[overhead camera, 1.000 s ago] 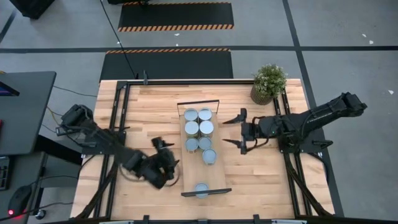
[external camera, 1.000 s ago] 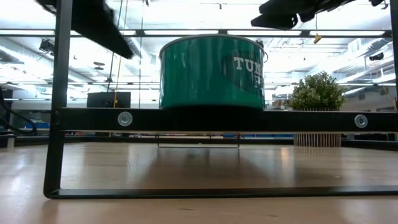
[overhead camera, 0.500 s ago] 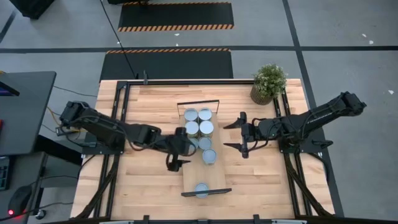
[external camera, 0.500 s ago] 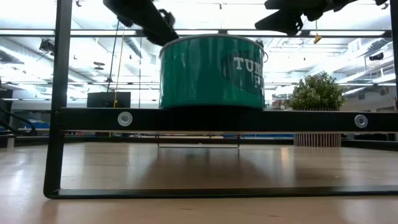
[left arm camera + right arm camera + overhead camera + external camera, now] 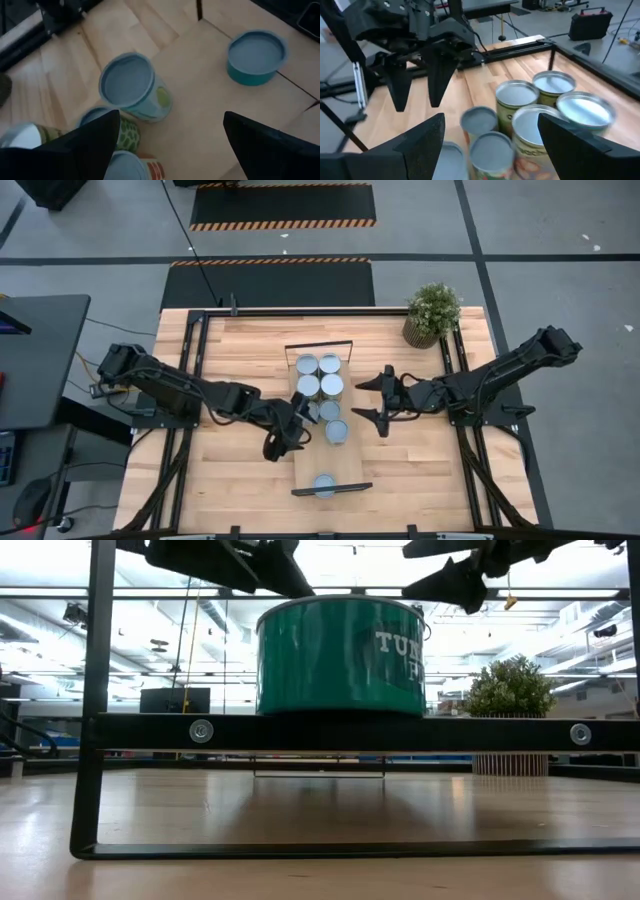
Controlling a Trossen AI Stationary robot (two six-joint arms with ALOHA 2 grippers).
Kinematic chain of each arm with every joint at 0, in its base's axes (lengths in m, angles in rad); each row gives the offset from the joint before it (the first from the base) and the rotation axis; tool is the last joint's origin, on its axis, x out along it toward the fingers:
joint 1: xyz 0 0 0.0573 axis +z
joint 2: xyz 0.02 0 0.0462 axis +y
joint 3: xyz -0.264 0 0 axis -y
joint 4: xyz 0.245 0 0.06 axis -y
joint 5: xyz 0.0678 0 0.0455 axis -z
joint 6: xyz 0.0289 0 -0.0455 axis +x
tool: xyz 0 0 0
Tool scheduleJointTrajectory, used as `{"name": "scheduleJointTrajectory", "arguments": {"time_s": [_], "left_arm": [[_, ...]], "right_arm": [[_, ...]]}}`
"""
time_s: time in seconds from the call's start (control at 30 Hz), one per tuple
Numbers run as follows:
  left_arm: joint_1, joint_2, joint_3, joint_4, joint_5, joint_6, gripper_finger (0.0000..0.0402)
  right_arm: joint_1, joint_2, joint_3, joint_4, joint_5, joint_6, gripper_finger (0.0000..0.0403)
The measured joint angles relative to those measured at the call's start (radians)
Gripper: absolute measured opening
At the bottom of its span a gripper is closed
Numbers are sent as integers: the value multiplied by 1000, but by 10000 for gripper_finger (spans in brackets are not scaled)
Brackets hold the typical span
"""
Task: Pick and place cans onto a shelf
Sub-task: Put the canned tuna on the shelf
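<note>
Several cans (image 5: 319, 386) with silvery-blue tops stand upright on the light-wood shelf (image 5: 345, 465) in mid-table; one teal can (image 5: 324, 485) stands alone at its near end. My left gripper (image 5: 286, 426) hovers open at the shelf's left edge, above the cans (image 5: 132, 85), with nothing between its fingers. My right gripper (image 5: 374, 401) hangs open just right of the shelf, pointing at the cluster (image 5: 517, 100). In the low view a green can (image 5: 340, 655) sits on the shelf's black bar (image 5: 360, 732), with both grippers overhead.
A potted green plant (image 5: 432, 315) stands at the table's far right corner. Black frame rails (image 5: 190, 380) run along the table's left and right sides. Bare wood lies between the shelf and the rails. A dark desk (image 5: 35, 350) stands left of the table.
My left gripper has swung from the near left toward the shelf's left edge and rolled about its own axis; its fingers stay open. It is still moving slowly. My right gripper has rolled somewhat and edged slightly toward the cans, still open. No can has moved.
</note>
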Motion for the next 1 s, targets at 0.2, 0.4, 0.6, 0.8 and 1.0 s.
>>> {"name": "scheduleJointTrajectory", "arguments": {"time_s": [0.2, 0.4, 0.6, 0.8, 1.0], "left_arm": [[-20, -7, 0, -46, 2, 14, 361], [-61, -7, 0, -81, -10, -10, 352], [-97, -30, -1, -156, -38, -56, 323], [-124, -36, 0, -169, -38, -146, 298], [-129, -37, 0, -180, -35, -228, 293]], "right_arm": [[67, 97, 29, 110, 65, 18, 325], [168, 216, 214, 57, 123, -38, 324], [255, 366, 423, -82, 125, -25, 324], [346, 484, 571, -112, 159, -35, 324], [401, 573, 645, -127, 199, -27, 324]]}}
